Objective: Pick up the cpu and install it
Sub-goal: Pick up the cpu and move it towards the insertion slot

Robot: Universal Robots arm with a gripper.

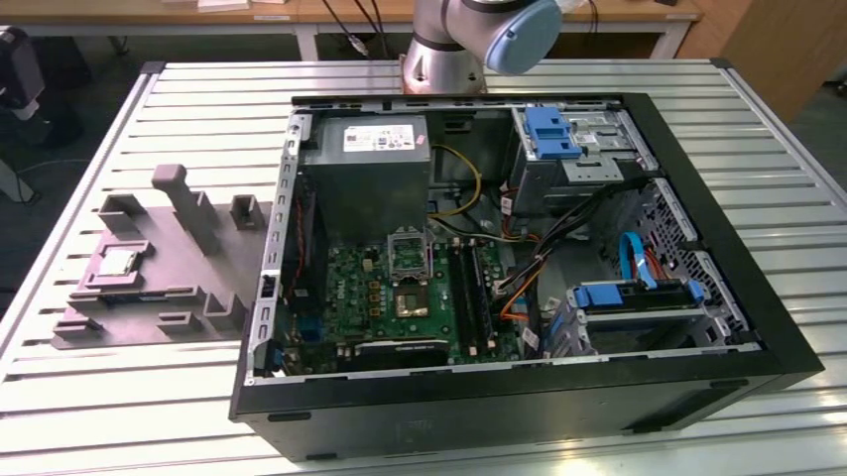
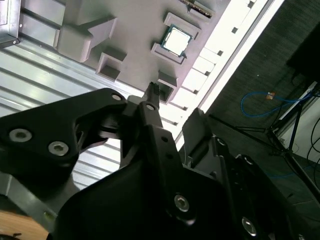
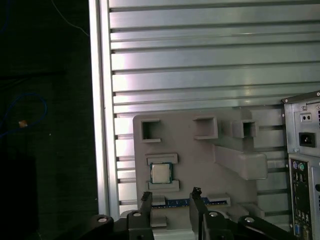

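Observation:
The cpu is a small silvery square lying flat in a recess of the grey fixture plate, at the exterior view's left, outside the computer case. Both wrist views look down on the cpu from well above. My gripper hangs high over the plate's edge, apart from the chip, open, with nothing between its black fingers. Inside the open case, a metal-framed socket sits on the green motherboard.
The black computer case lies open on the slatted metal table; its rear panel stands close to the plate. Raised grey blocks stick up from the fixture. A blue strip lies beside the cpu. The table edge is close by.

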